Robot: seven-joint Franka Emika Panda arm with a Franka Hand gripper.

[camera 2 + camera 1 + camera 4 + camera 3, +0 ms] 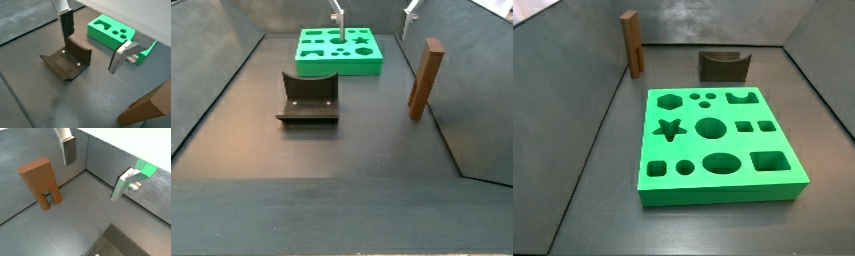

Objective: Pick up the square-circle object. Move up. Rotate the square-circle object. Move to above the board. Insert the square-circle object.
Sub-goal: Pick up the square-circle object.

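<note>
The square-circle object (425, 78) is a brown flat slab with two prongs. It stands upright, prongs down, against the side wall, and shows in both wrist views (40, 180) (150, 107) and in a side view (632, 43). The green board (727, 195) lies flat on the floor, also in a side view (338, 66) and in both wrist views (100, 37) (145, 168). My gripper (95, 170) (93, 44) is open and empty, high above the floor. In a side view only its fingertips (338, 17) show.
The dark fixture (307, 98) with its curved notch stands on the floor between the board and the near edge, also seen in a wrist view (67, 60) and a side view (723, 65). Grey walls enclose the floor on both sides.
</note>
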